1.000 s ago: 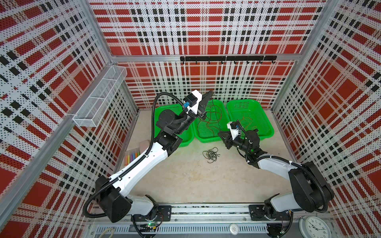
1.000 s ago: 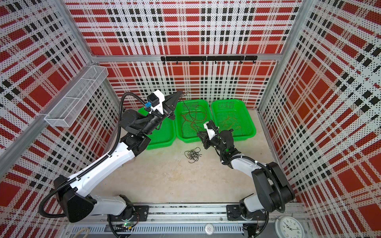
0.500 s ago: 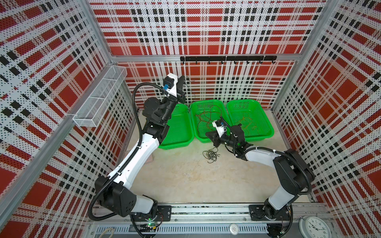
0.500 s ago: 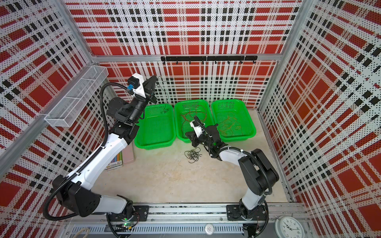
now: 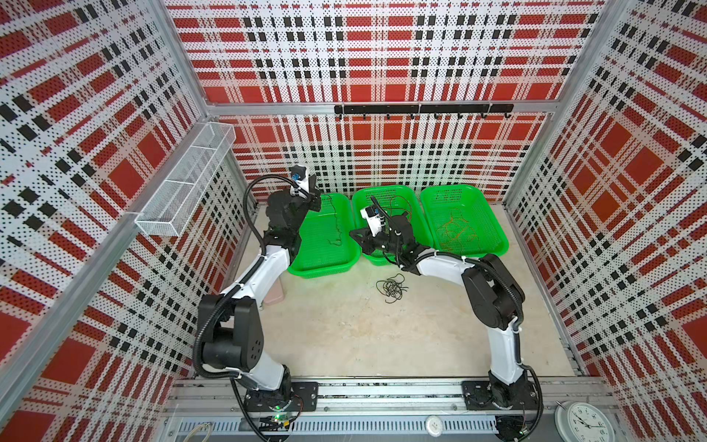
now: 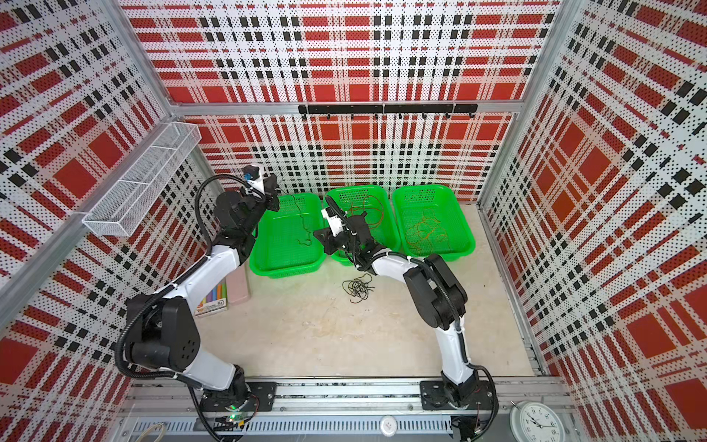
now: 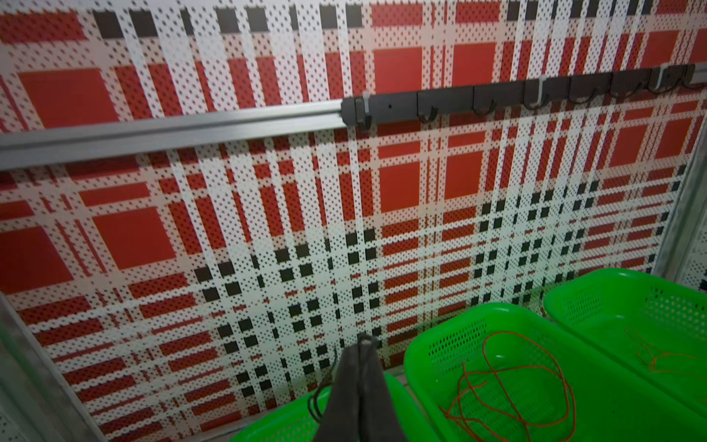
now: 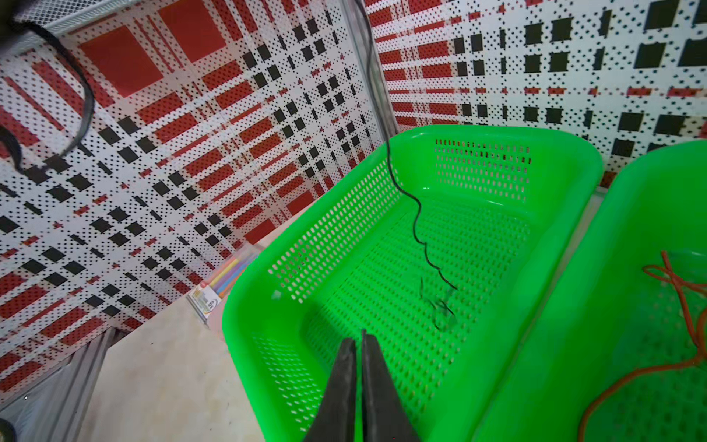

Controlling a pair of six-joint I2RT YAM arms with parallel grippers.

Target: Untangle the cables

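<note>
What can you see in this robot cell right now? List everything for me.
green baskets: three, green, in a row by the back wall
black cable: one, black, hanging from the left fingers into the left basket
red cables: count unclear, red, middle basket
orange cables: count unclear, orange, right basket
black tangle: one heap, black, on the table
mesh shelf: one, white, left wall
hook rail: one, black, back wall
box of coloured sticks: one, multicoloured, by the left wall
clock: one, white, front right corner
left fingers: dark, shut on the black cable
right fingers: dark, slightly open, by the left basket
</note>
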